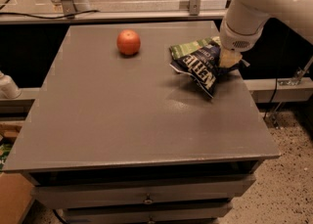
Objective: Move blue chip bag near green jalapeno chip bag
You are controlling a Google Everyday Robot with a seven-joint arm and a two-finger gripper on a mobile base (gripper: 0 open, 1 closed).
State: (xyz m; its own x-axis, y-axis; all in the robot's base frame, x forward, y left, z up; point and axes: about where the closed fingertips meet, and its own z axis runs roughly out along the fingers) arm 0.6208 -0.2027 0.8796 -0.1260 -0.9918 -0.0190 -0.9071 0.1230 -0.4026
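The blue chip bag (199, 66), dark navy with white lettering, hangs tilted at the table's right side with its lower corner near the tabletop. My gripper (229, 58) comes down from the white arm at the upper right and is shut on the bag's right end. The green jalapeno chip bag (188, 48) lies flat just behind the blue bag. The blue bag covers the green bag's near edge.
A round orange-red fruit (128, 42) sits on the grey table (122, 115) at the back, left of the bags. Metal posts and a rail stand behind the table. The table's right edge is close to the gripper. Drawers are below the front edge.
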